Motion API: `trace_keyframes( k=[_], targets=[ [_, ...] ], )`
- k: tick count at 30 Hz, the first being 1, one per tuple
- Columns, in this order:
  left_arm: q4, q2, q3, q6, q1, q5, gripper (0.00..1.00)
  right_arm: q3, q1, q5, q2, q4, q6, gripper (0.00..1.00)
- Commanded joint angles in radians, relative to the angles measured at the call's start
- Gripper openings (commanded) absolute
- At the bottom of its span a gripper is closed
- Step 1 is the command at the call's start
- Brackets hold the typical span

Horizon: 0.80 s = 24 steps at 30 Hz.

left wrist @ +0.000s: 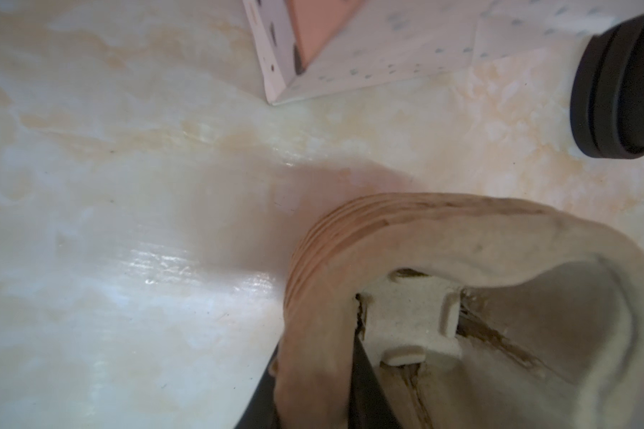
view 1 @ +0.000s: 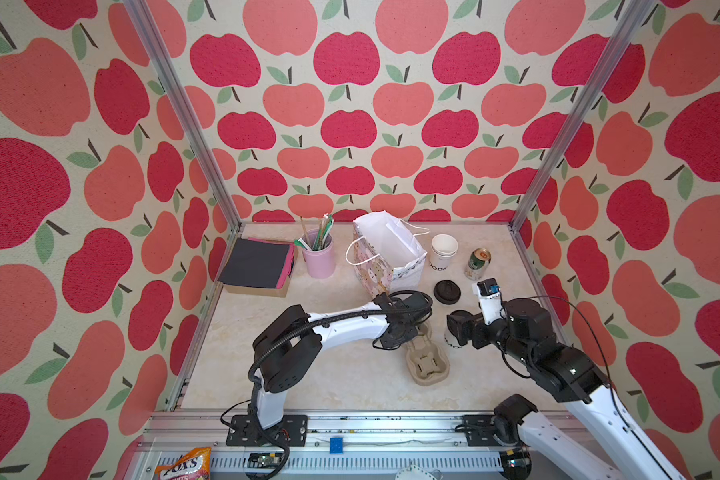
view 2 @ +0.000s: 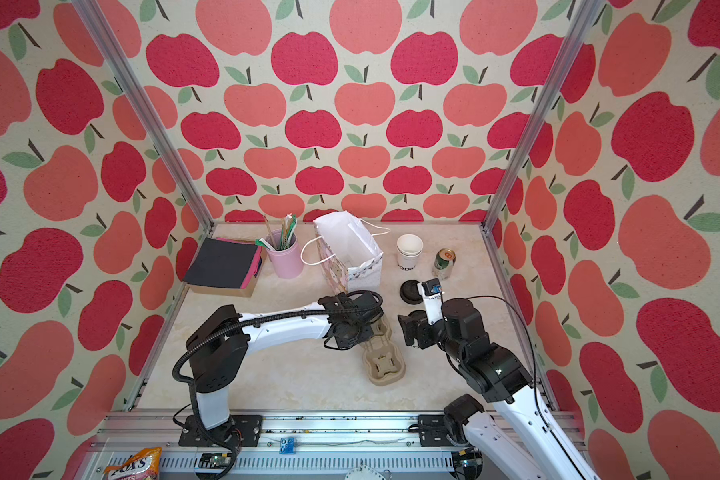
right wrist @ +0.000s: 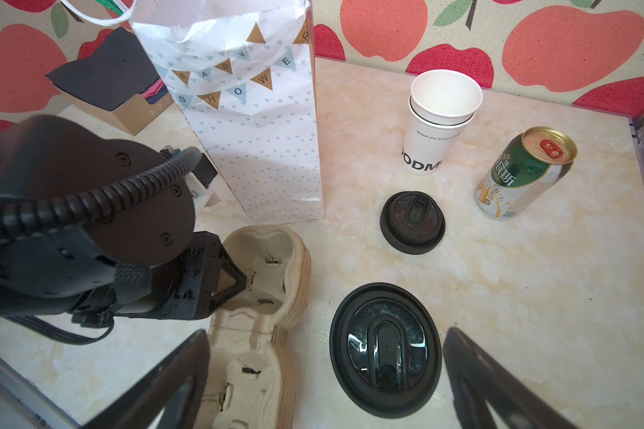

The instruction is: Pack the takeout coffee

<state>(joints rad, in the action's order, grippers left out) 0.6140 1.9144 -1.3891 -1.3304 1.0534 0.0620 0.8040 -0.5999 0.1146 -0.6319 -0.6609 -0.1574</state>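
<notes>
Right gripper (right wrist: pixel 326 332) stands spread wide either side of the coffee (right wrist: pixel 385 349), just beside the stacked carriers (right wrist: pixel 300 282); I see only its top, marked "CAUTION". One bag (right wrist: pixel 246 111) reads "BABY SHOWER". Left gripper (left wrist: pixel 313 386) pinches the carriers' wall. Two nested cups (right wrist: pixel 439 122), one can (right wrist: pixel 521 174), one loose lid (right wrist: pixel 412 222).

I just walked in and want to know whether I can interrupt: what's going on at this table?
Two robot arms are packing a takeout coffee. The left gripper is clamped on the rim of a cardboard cup holder. The right gripper is open, its fingers on either side of the lidded coffee cup beside the holder, not gripping it yet. The paper bag stands open behind them; the cup is in neither holder nor bag.
</notes>
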Motion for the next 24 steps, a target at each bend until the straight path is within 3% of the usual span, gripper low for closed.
trace_keyframes(
  k=[1, 13, 24],
  targets=[
    [0.019, 0.035, -0.025, 0.008, 0.013, -0.023, 0.21, -0.002, 0.004, 0.024, 0.008, -0.016, 0.015, 0.99],
    [0.009, 0.090, -0.093, 0.032, 0.026, -0.057, 0.27, -0.003, 0.011, 0.047, 0.005, -0.023, 0.012, 0.99],
    [0.019, 0.018, -0.089, 0.070, 0.026, -0.030, 0.57, 0.000, 0.019, 0.042, 0.002, -0.028, 0.006, 0.99]
  ],
)
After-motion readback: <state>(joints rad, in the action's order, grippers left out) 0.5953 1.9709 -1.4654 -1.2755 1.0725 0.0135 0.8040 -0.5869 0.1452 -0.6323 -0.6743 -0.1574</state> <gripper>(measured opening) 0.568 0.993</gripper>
